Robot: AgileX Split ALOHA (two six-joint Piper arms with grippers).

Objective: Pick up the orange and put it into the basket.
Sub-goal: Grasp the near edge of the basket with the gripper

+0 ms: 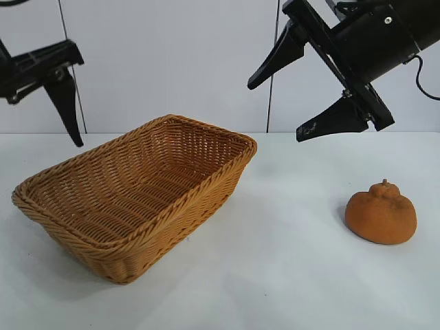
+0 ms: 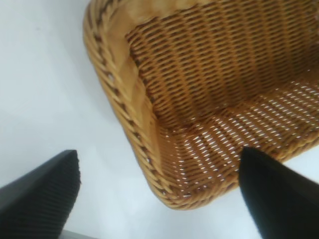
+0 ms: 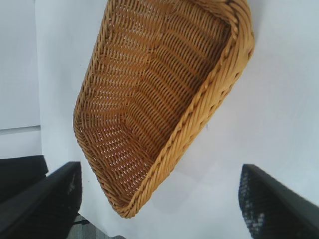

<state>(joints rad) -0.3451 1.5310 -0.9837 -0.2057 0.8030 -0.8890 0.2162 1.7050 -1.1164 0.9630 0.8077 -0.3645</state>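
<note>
The orange (image 1: 381,216), squat and bumpy with a knob on top, sits on the white table at the right in the exterior view. The wicker basket (image 1: 182,130) stands empty at the left-centre; its rim also shows in the left wrist view (image 2: 107,74) and the right wrist view (image 3: 199,117). My right gripper (image 1: 275,110) hangs open high above the table, up and to the left of the orange, well apart from it. My left gripper (image 1: 72,134) is raised at the far left, behind the basket's left end, with its fingers (image 2: 45,194) spread wide and empty.
The white table (image 1: 289,275) reaches the front edge of the exterior view. A white panelled wall (image 1: 172,62) stands behind the table. The table's edge and a dark strip beyond it show in the right wrist view (image 3: 84,224).
</note>
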